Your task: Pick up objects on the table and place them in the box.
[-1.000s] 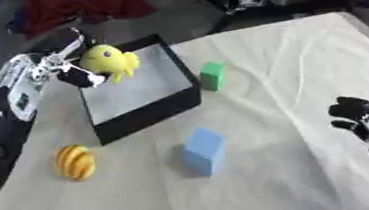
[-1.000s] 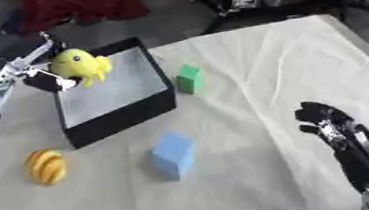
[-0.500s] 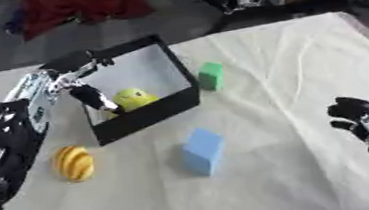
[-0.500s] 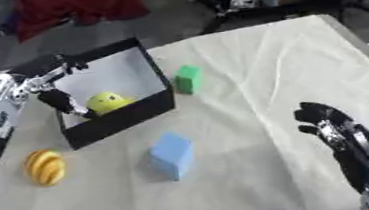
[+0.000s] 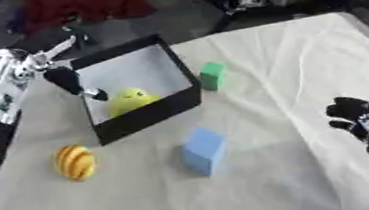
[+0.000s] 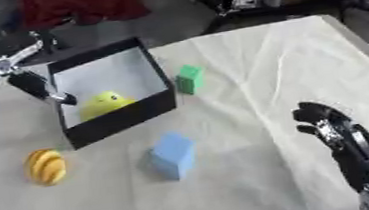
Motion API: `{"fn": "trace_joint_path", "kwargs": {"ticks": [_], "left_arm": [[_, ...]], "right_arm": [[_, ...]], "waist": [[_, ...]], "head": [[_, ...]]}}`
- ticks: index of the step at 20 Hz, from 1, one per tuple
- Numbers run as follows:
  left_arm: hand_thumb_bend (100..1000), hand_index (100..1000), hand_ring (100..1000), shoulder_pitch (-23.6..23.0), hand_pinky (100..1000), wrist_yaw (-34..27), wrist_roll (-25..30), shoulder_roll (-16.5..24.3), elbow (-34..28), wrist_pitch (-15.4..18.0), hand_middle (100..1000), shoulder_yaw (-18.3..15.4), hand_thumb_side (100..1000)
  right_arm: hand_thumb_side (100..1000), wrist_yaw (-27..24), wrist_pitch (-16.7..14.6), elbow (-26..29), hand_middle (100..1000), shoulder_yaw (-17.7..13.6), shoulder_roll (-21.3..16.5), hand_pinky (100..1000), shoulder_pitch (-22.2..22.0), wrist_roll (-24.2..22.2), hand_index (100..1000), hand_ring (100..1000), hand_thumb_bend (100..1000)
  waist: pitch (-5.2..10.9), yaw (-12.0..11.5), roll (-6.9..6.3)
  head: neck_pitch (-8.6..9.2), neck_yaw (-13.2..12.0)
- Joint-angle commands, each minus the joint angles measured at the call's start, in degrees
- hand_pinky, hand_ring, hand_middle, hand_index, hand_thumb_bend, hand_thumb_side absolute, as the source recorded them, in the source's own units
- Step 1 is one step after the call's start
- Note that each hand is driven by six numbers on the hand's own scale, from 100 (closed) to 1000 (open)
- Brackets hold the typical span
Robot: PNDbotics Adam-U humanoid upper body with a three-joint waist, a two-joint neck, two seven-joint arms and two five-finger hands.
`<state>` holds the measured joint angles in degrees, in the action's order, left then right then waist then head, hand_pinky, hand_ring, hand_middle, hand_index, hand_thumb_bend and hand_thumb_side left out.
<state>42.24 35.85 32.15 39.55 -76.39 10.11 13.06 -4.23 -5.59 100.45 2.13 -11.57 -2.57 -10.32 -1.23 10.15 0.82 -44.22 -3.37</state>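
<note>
Left hand [image 5: 42, 69]: fingers spread and straight, holding nothing, poised above the left rim of the black box [image 5: 149, 112]; one dark finger [image 5: 69, 82] reaches down over the rim toward the interior. The wrist and forearm, silver and black, run off the left edge of the view.

Just beyond the fingertip, inside the box, lies a yellow round toy [image 5: 130, 100], resting against the near wall on the pale floor of the box. It touches no part of the hand.

Outside the box, on the cream tablecloth [image 5: 289, 69]: a green block [image 5: 212, 75] just beside the right wall; a blue block [image 5: 203, 150] in front of the box, near its right corner; an orange-and-yellow striped ball [image 5: 75, 162] in front of the left corner, well apart from the blue block. All three remain to be collected.

Right hand [image 6: 337, 131]: idle at the lower right, fingers relaxed and apart, nothing held, well apart from every object.

Hazards, as a judgement: the finger hanging inside the rim could catch the wall on withdrawal and drag or tip the box. The striped ball is likely to roll if nudged off-centre, perhaps toward the table's near edge. The cloth is wrinkled, so a sliding approach to the blue block may bunch the fabric and shift the block.
</note>
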Motion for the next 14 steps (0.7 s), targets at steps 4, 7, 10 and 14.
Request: {"fn": "trace_joint_path", "kwargs": {"ticks": [4,7,10,14], "left_arm": [[779,832,715,-5.08,786,-10.73,13.06,12.67,-10.82,-1.30,719,3.18,380],[768,829,716,-7.63,783,-12.12,17.28,14.42,-11.78,-2.12,715,5.32,360],[749,818,709,-9.29,780,-11.07,18.86,13.51,-10.72,-2.41,698,6.82,341],[731,810,702,-10.18,774,-8.90,18.35,11.28,-7.67,-1.55,686,8.65,323]], "right_arm": [[741,0.15,-0.11,0.51,729,-0.41,-1.33,831,0.42,0.12,824,844,100],[742,0.14,-0.09,0.47,729,-0.32,-1.42,832,0.54,0.01,824,844,100],[740,0.16,-0.11,0.47,729,-0.31,-1.44,832,0.56,-0.04,824,844,100],[741,0.13,-0.11,0.50,729,-0.37,-1.46,832,0.60,0.04,824,844,100]], "waist": [[1.22,0.01,-0.63],[1.24,0.16,-0.89],[1.23,0.35,-0.86],[1.21,0.53,-0.81]], "head": [[0.10,0.42],[0.10,0.36],[0.10,0.55],[0.10,0.58]]}}
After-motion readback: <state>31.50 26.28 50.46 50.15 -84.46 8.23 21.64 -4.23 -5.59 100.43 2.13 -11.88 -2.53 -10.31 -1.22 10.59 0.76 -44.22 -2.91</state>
